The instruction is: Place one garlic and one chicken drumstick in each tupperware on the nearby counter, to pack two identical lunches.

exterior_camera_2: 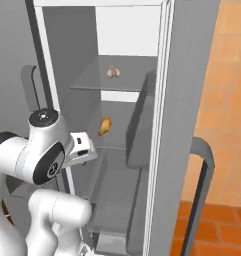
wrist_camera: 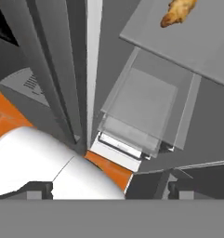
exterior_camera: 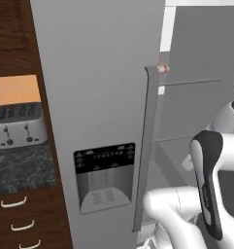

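The fridge stands open in the right base view. A pale garlic (exterior_camera_2: pixel 113 72) lies on its upper shelf, and a golden-brown chicken drumstick (exterior_camera_2: pixel 105 126) lies on the shelf below. In the hand view the drumstick (wrist_camera: pixel 178 11) shows at the top, on a grey shelf. My gripper (wrist_camera: pixel 108 187) is open and holds nothing. It hangs low at the fridge opening, below and short of the drumstick, and its white hand (exterior_camera_2: pixel 83 148) points inward. The garlic (exterior_camera: pixel 161 68) also peeks past the top of the door handle. The counter (exterior_camera: pixel 21 163) is at the left. The tupperware is out of view.
A silver toaster (exterior_camera: pixel 17 125) stands on the counter above drawers with curved handles (exterior_camera: pixel 14 202). The closed fridge door with its dispenser (exterior_camera: pixel 105 177) and long handle (exterior_camera: pixel 145 146) is left of the arm. The open door (exterior_camera_2: pixel 184 125) stands to the right. A clear drawer (wrist_camera: pixel 141 111) sits below the shelves.
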